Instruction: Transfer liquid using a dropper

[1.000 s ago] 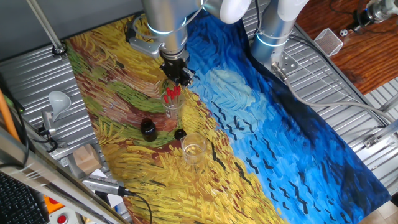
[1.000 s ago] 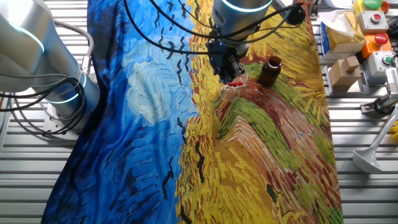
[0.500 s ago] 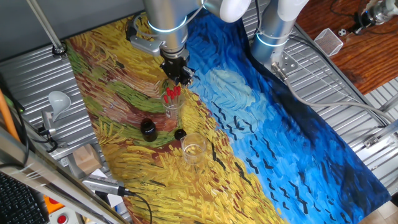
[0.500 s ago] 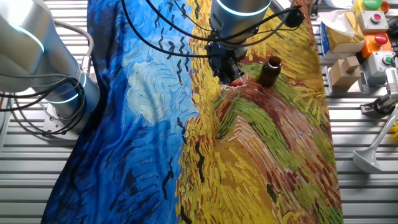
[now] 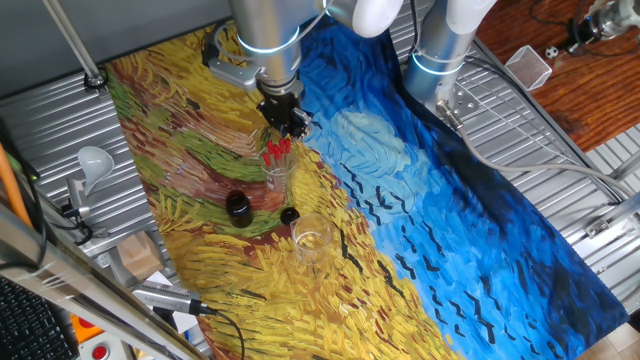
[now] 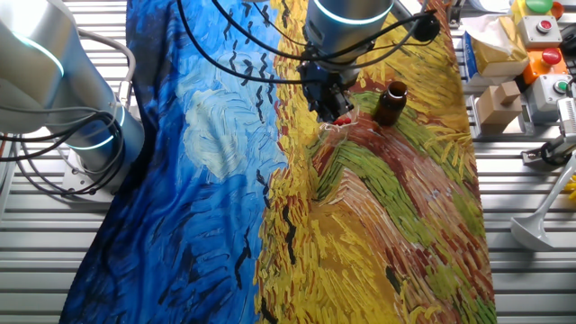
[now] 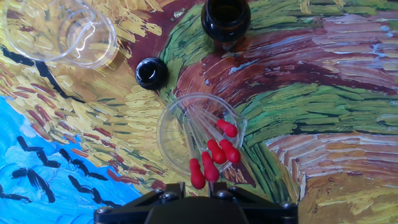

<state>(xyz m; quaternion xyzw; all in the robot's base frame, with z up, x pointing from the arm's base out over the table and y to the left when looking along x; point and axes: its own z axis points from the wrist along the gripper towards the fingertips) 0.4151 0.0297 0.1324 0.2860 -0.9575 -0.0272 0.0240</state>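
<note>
**Gripper poised over the beaker of droppers**

While the arm stood over the painted tablecloth (image 5: 480, 230), the gripper (image 5: 285, 122) hung directly above a clear beaker (image 5: 277, 172) in one fixed view, with the red bulbs of the droppers (image 5: 276, 149) just beneath its fingertips. Nearer the camera than the beaker sat a dark bottle (image 5: 238, 207), a small black cap (image 5: 289, 214) and an empty glass beaker (image 5: 311, 238). Whether the fingers were parted or closed could not be told here.

From the other fixed view, the gripper (image 6: 328, 99) covered most of the beaker (image 6: 340, 124); a few red bulbs (image 6: 343, 118) showed at its edge, and the dark bottle (image 6: 390, 103) stood just beside the beaker.

In the hand view, the beaker (image 7: 196, 134) lay right below the camera, holding several droppers (image 7: 214, 152) whose bulbs leaned toward the gripper body (image 7: 196, 208). The fingertips themselves showed at the bottom edge, slightly parted. Beyond the beaker were the cap (image 7: 151, 73), the bottle (image 7: 226, 18) and the empty beaker (image 7: 59, 31).
</note>
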